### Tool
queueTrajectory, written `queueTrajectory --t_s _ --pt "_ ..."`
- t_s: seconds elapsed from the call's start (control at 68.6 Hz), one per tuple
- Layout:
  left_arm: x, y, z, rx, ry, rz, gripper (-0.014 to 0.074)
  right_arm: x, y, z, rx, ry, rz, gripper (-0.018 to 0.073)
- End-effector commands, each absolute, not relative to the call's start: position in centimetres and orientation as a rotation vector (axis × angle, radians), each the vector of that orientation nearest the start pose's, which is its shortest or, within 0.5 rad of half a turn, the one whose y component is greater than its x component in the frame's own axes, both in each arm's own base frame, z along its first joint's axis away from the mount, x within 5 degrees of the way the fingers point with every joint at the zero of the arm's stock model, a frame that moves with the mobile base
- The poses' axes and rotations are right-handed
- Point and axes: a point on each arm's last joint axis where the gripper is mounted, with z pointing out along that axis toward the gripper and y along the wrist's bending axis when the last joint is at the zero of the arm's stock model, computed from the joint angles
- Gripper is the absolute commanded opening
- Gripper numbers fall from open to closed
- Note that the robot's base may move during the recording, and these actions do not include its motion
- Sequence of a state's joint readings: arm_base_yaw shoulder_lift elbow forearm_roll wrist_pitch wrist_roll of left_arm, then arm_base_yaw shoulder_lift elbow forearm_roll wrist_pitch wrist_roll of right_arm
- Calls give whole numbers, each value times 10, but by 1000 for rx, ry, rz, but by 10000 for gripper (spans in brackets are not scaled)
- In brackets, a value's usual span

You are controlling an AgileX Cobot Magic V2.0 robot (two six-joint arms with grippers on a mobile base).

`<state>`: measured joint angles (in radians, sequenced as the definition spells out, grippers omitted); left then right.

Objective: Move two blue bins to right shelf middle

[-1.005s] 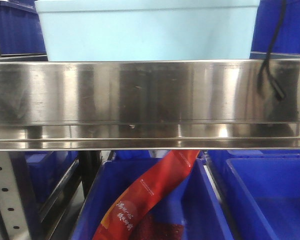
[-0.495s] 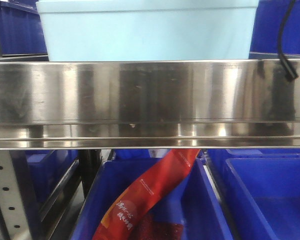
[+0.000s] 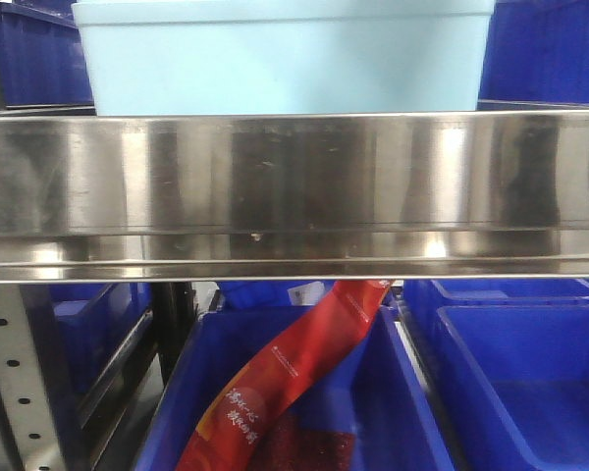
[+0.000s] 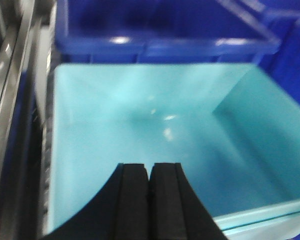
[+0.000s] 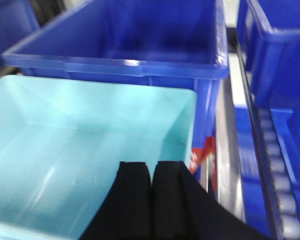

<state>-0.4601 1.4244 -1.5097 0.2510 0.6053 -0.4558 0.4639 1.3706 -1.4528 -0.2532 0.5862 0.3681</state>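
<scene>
Shelving fills the front view: the shelf's wide brushed-steel front rail (image 3: 294, 177) runs edge to edge, streaked with reflections, and a grey upright punched with holes (image 3: 10, 378) stands below its left end. On this level, just behind the rail and left of its middle, sits a pale blue bin (image 3: 285, 54); only one pale bin can be made out in any view. Dark blue bins (image 3: 535, 49) stand behind it on both sides. Under the rail, more dark blue tubs (image 3: 520, 383) sit on the lower level, and a red packet with pale lettering (image 3: 294, 378) leans out of the middle one.

Both wrist views, blurred, look down into the pale bin's bare interior. The left end effector (image 4: 150, 182) hangs above it with pads pressed together on nothing. The right end effector (image 5: 151, 182) is likewise closed and empty, over the bin's right part.
</scene>
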Motion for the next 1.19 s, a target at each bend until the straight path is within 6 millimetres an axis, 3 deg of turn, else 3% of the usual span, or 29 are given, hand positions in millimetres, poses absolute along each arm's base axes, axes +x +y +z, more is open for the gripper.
queueTrajectory --t_s 0.0,0.233,0.481,0.627,0.86,1.005,1.18 --pt "281 -130 439 144 1864 -387 -111 269 122 435 -256 1839 279 -163" --pt "240 -116 415 189 1689 -478 -111 237 113 402 -312 1726 337 -163" --pt "186 -91 378 201 1686 -489 -111 195 95 365 -338 1699 367 -163" --pt "157 -75 364 210 1691 -462 -111 169 84 361 -336 1614 397 -163" --pt "116 -52 378 179 1614 -454 -111 132 67 387 -307 1432 434 -163" --pt "103 -46 385 171 1562 -466 -111 119 62 397 -299 1343 454 -163" --pt "101 -45 386 170 1551 -468 -111 118 63 401 -301 1306 467 -163"
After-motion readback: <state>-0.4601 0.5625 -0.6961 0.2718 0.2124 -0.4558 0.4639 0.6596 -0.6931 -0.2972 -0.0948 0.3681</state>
